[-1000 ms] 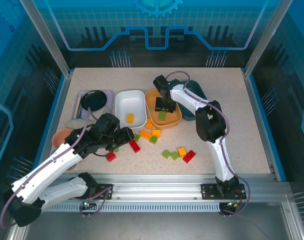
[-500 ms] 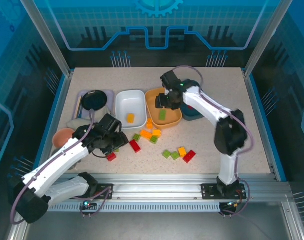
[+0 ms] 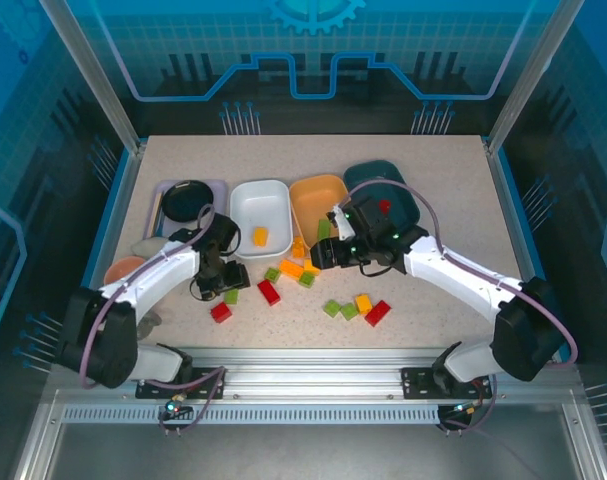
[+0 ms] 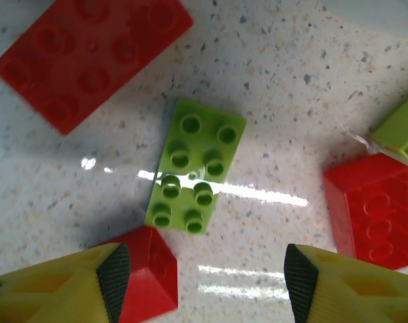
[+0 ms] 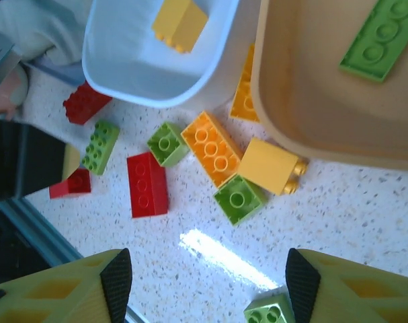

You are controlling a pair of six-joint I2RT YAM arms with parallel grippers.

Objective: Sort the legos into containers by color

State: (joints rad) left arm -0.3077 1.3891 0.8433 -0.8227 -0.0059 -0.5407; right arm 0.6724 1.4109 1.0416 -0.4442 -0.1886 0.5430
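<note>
Left wrist view: the left tool point(image 4: 207, 276) hangs wide open and empty over a green brick point(image 4: 193, 171) lying studs-up on the counter point(image 4: 291, 81), just in front of the white tray point(image 3: 258, 205). The step in hand looks like picking that brick. The next move calls for a straight drop so the fingers straddle its narrow sides, then a carry past the white tray to the orange tray point(image 3: 318, 195) next to it, where a green plate point(image 5: 385, 37) already lies. A red brick point(image 4: 146, 269) sits just beside the green one's near corner, close to one finger, and could get nipped. The right tool point(image 5: 209, 282), equally spread and empty, hovers over the mixed cluster point(image 5: 220, 165) off the white tray's front corner. A yellow brick point(image 5: 180, 23) lies inside the white tray.
</note>
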